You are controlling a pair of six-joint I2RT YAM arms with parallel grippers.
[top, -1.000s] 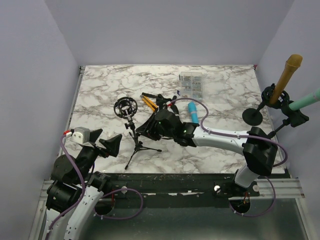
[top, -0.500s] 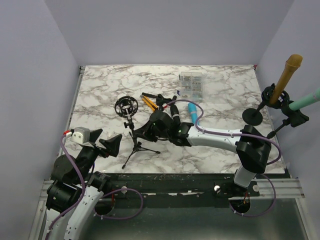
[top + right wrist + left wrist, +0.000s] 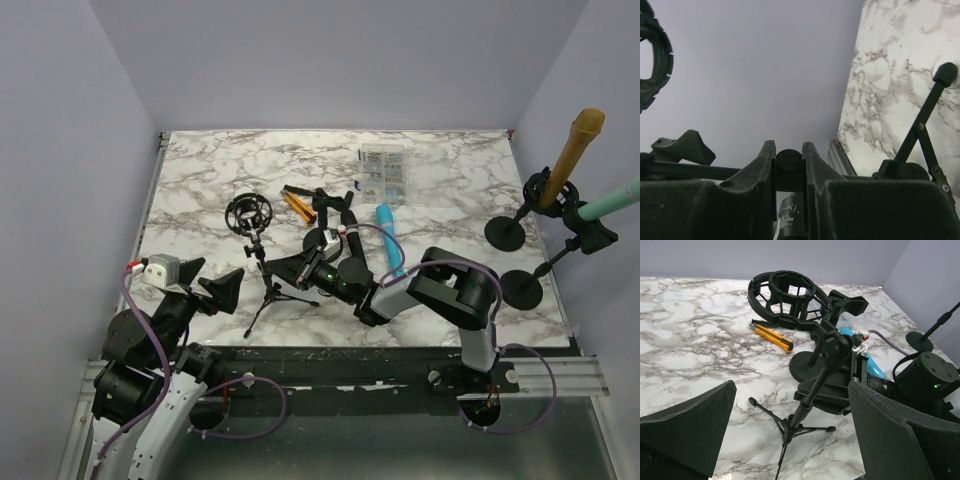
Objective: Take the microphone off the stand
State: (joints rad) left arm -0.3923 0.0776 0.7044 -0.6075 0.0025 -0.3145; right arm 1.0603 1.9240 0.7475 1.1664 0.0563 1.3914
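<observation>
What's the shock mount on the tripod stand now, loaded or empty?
Empty: the left wrist view shows bare table through the shock mount ring, and a blue microphone lies flat on the table.

Worktop [image 3: 200,190]: marble surface is carrying everything.
Near-left area: tripod stand [image 3: 268,280] is standing upright.
Centre: utility knife [image 3: 296,204] and blue microphone [image 3: 389,238] are lying flat, apart.
Far edge: parts box [image 3: 385,170] is resting.
Right edge: round-base stands [image 3: 505,233] are standing.

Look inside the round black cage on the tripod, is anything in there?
No, the cage atop the tripod is empty; only table shows through its bars. Nothing covers its inside.
</observation>
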